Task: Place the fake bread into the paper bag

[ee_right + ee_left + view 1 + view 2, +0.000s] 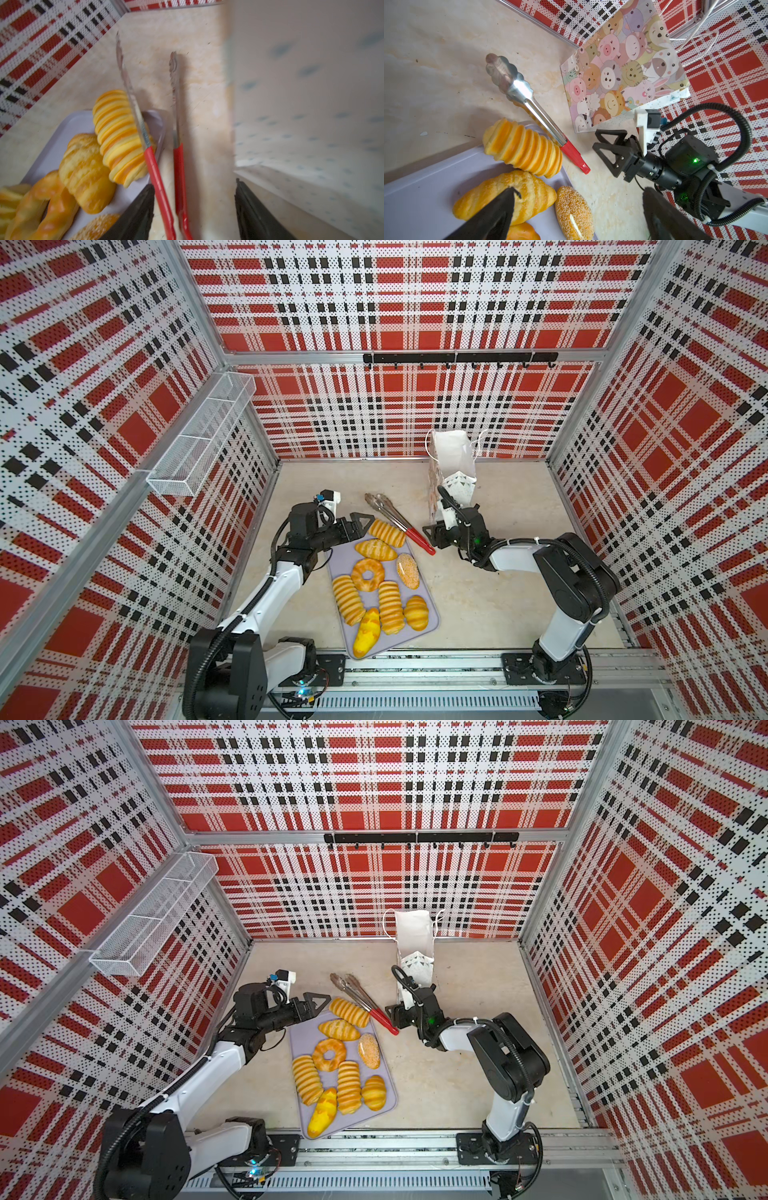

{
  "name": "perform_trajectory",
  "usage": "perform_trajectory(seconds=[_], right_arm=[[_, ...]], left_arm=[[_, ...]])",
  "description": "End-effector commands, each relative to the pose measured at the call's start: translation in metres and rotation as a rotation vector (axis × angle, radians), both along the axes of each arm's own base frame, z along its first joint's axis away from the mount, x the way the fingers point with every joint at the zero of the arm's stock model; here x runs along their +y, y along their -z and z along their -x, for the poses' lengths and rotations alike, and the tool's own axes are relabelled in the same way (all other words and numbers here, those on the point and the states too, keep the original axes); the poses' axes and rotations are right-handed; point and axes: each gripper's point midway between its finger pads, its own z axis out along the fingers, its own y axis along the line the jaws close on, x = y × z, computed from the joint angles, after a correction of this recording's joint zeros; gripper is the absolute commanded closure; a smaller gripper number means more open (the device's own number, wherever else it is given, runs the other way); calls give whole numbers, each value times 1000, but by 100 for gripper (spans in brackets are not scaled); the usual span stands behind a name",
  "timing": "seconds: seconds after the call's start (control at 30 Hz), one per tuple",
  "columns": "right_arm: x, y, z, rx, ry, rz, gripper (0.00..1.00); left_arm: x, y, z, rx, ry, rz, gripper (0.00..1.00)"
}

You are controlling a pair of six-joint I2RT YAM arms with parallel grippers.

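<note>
Bread on the lavender tray mid-frame, paper bag upright above right of it, my left tool released at the tray's top corner, my right tool released around the tongs handles

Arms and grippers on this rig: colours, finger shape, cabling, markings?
The left arm and right arm: white link shells, black joint housings, black corrugated cable conduit outside. The left gripper and right gripper: black open-triangle fingers, white wrist-camera mount. One green light on the right wrist.

Bread on tray; tongs between tray, bag.
</note>
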Motion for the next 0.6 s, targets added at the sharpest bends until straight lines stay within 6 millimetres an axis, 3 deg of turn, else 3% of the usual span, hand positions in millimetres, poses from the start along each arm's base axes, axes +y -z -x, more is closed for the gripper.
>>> perform_trajectory(seconds=[0.0, 0.33, 0.57], right_arm=[[4, -2, 13, -41, -73, 65, 36], [-1, 13, 20, -53, -120, 222, 35], [13, 19, 15, -89, -158, 273, 35]], left_arm=[[-3, 4, 4, 9, 32, -1, 2], [-3, 14, 11, 46, 49, -15, 2], [-2, 18, 12, 54, 56, -31, 2]])
